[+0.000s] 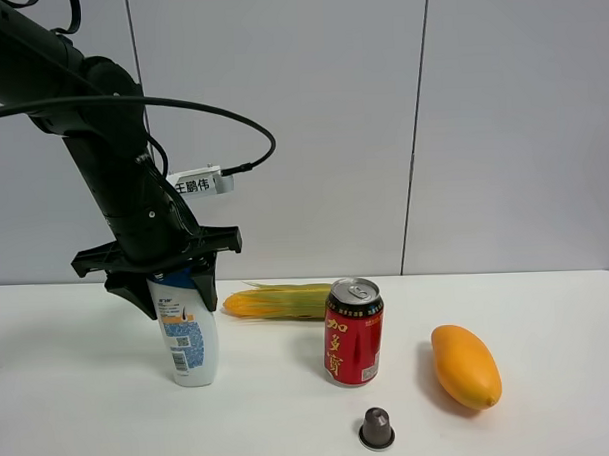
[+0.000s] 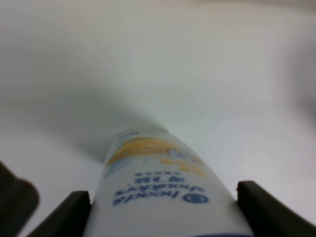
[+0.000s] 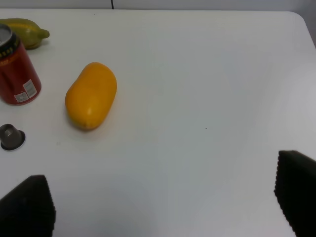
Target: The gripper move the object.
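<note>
White tabletop [image 1: 71, 406] bears one bottle [image 1: 188, 342], clasped by left claw [image 1: 173, 295], plus single can [image 1: 353, 332], mango [image 1: 466, 365], corncob [image 1: 282, 302], capsule [image 1: 377, 429].

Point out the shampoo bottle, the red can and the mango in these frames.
shampoo bottle [image 1: 188, 342], exterior high view, on the front label.
red can [image 1: 354, 341], exterior high view, middle of its side.
mango [image 1: 465, 365], exterior high view, centre of its upper skin.

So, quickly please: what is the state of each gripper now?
Left gripper: closed on the upright shampoo bottle.
Right gripper: open, holding nothing.
</note>
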